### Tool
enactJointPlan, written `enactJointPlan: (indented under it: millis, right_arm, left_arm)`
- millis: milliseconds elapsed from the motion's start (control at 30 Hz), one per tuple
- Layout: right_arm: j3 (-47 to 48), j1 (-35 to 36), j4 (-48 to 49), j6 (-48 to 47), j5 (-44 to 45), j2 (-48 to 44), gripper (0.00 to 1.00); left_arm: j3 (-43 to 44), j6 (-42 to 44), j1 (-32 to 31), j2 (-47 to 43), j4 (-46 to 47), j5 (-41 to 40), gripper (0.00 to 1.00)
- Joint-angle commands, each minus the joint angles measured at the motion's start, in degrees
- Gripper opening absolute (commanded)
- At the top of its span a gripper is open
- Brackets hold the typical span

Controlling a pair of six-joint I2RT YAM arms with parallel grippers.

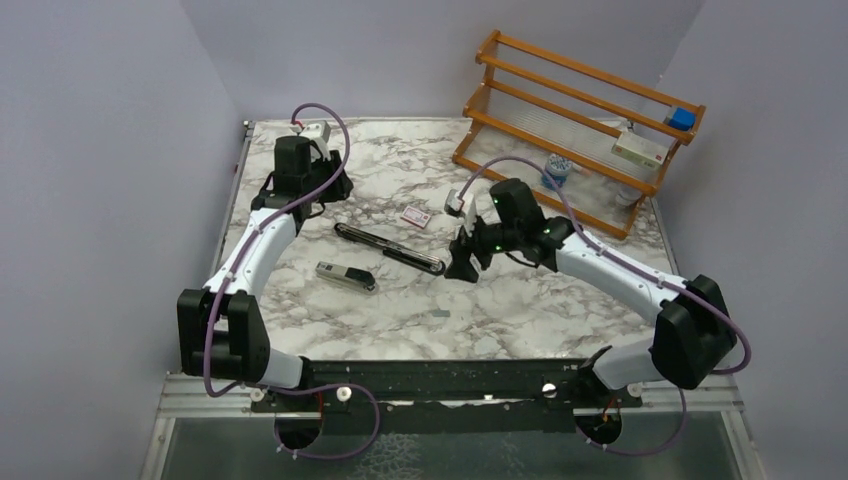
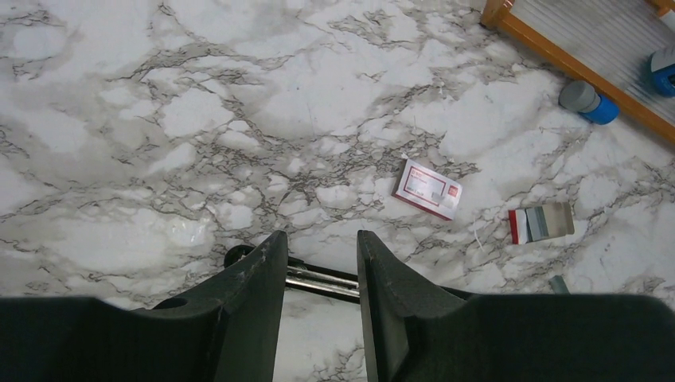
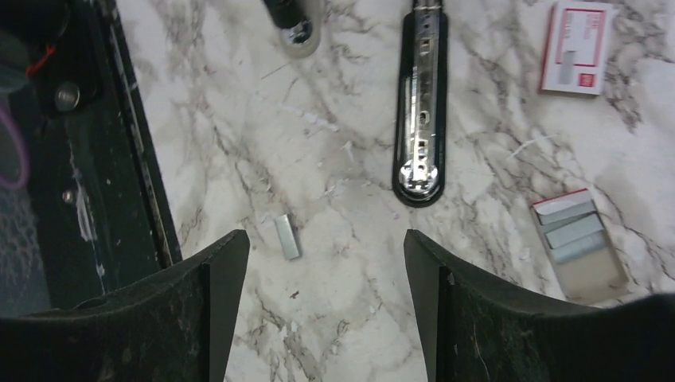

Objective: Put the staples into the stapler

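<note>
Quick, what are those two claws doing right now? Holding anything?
Left claw: partly open, holding nothing.
Right claw: wide open, holding nothing.

Arms: two, left arm (image 1: 262, 238) and right arm (image 1: 610, 262).
Grippers: two, left gripper (image 2: 321, 243) and right gripper (image 3: 326, 243); two fingers on each.
Stapler (image 1: 390, 248): one.
Shorter black-and-silver piece (image 1: 345, 275): one.
Staple box (image 1: 417, 216), pink-red with white label: one.
Cardboard tray (image 3: 593, 274): one.
Staple strips (image 3: 575, 231) in tray: three, as far as visible.
Loose strip (image 3: 287, 237) on marble: one.
Wooden rack (image 1: 590, 72): one.
Blue-capped cylinder (image 2: 589, 102): one.
</note>
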Motion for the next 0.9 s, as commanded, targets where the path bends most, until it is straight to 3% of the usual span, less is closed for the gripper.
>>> enactJointPlan:
  millis: [0,400,867]
  right_arm:
    - [-2.6,4.9,-5.9,-10.8,-1.4,-0.2,0.74]
    - [-10.3,14.3,1.9,-19.1,3.1,5.8,0.7]
    - [-10.5,16.0,4.8,-20.5,9.6,11.1,0.63]
  left_arm:
    - [-1.3,-0.7,0.4,-2.3,3.4,-1.5,0.41]
    - [-3.0,-0.2,0.4,-2.7,3.9,-2.5,0.41]
    - [-3.1,-0.3,0.4,-2.1,3.9,-2.3,0.41]
